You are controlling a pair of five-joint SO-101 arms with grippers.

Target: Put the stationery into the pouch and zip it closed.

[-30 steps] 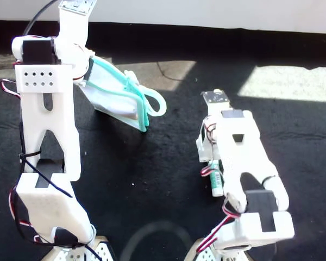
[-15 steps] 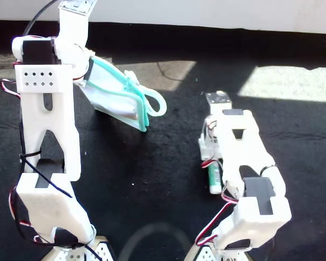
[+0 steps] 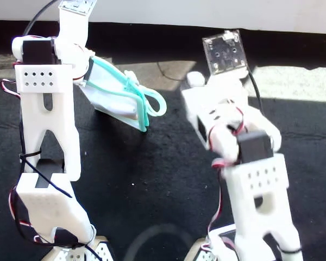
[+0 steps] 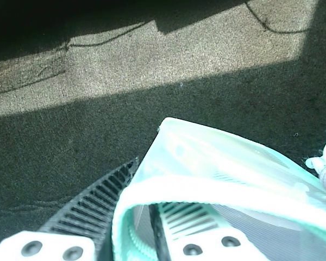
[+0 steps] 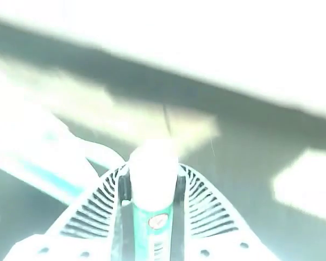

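Dark felt-covered counter (image 3: 152,179) with bright sun patches across its far part, a white wall (image 3: 179,11) behind it, and a thin cable (image 3: 162,72) lying in one sun patch.

Left hand (image 3: 93,81) is raised off the counter and clamped on the pouch (image 3: 122,100). The pouch is teal-edged and see-through, hangs tilted from the hand, and its loop strap (image 3: 157,103) sticks out on the side away from the hand. From the left wrist, the pouch (image 4: 217,168) sits between the two ribbed fingers (image 4: 89,215) of the left hand (image 4: 146,225). Its teal rim curves over the gap between them, and its mesh body runs out past the fingertips. Shadowed counter (image 4: 70,136) lies beyond the pouch.

Right hand (image 3: 194,87) is lifted, well apart from the left hand and off to the strap side of the pouch, not touching it. From the right wrist, the right hand (image 5: 152,204) is closed on a green stick (image 5: 151,217) with a white cap (image 5: 152,168). The stick lies along the gap between the ribbed fingers (image 5: 89,215), cap end poking out just past the fingertips. In the high view the white cap (image 3: 195,79) shows at the tip of the right hand. Part of the pouch (image 5: 38,157) shows pale and washed out, beyond and to one side of the right hand. Can't tell whether the pouch's zip is open or shut.
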